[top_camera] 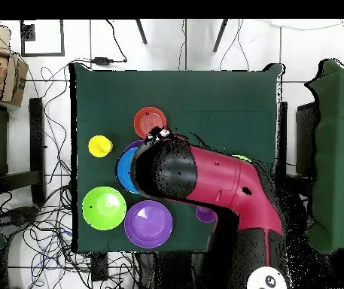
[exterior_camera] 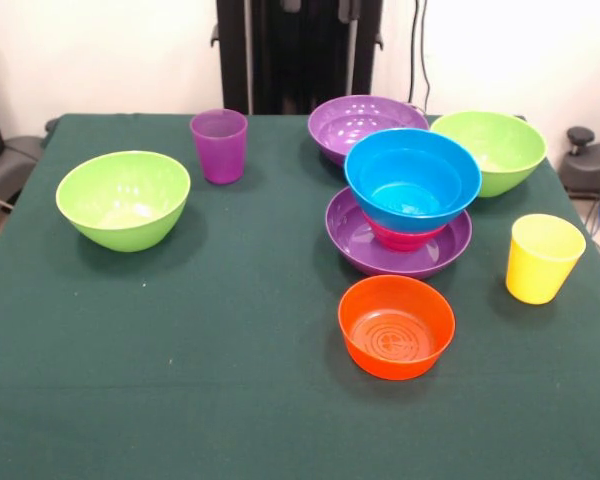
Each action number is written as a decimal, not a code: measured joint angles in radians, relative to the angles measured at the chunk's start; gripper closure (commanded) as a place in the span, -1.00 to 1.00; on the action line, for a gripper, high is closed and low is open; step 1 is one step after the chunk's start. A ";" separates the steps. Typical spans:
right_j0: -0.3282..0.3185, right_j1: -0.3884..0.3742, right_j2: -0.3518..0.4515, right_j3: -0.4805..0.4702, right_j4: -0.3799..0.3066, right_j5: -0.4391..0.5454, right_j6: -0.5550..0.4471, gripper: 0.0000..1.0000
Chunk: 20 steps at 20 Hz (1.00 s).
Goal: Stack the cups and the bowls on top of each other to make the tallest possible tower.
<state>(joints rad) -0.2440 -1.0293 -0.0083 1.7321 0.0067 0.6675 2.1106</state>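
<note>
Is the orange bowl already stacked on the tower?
No, the orange bowl sits alone on the table, in front of the tower, where the blue bowl is on top.

Tower [exterior_camera: 400,225] frame centre: large blue plastic bowl [exterior_camera: 412,180] nested on small red-pink bowl [exterior_camera: 404,237] in wide purple bowl [exterior_camera: 380,250]; small orange bowl [exterior_camera: 396,326] below it.

Seven bowls [exterior_camera: 412,178] (one half-hidden), two cups [exterior_camera: 219,146].

Close beneath the gripper [top_camera: 159,135] the tower [exterior_camera: 400,235] rises, with the blue bowl [exterior_camera: 412,180] on top as the tallest obstacle. The orange bowl [top_camera: 150,122] sits just ahead and the yellow cup [top_camera: 99,146] out to its left. Back toward the base, a lime bowl [top_camera: 104,208] and a purple bowl [top_camera: 148,223] crowd together. Past the orange bowl there's open tablecloth [top_camera: 220,98].
</note>
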 measured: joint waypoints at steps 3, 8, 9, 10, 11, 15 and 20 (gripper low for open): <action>0.009 -0.006 0.014 0.021 -0.015 -0.008 0.000 -1.00; 0.028 -0.027 0.018 0.093 -0.017 -0.062 0.000 -1.00; 0.030 -0.029 0.018 0.100 -0.017 -0.068 0.000 -1.00; 0.038 -0.035 0.018 0.124 -0.018 -0.090 0.000 -1.00; 0.044 -0.038 0.018 0.137 -0.020 -0.103 0.000 -1.00; 0.080 -0.051 0.015 0.200 -0.037 -0.163 0.000 -1.00; 0.135 -0.051 0.005 0.270 -0.060 -0.238 0.000 -1.00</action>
<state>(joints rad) -0.1092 -1.0798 -0.0034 2.0023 -0.0535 0.4297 2.1106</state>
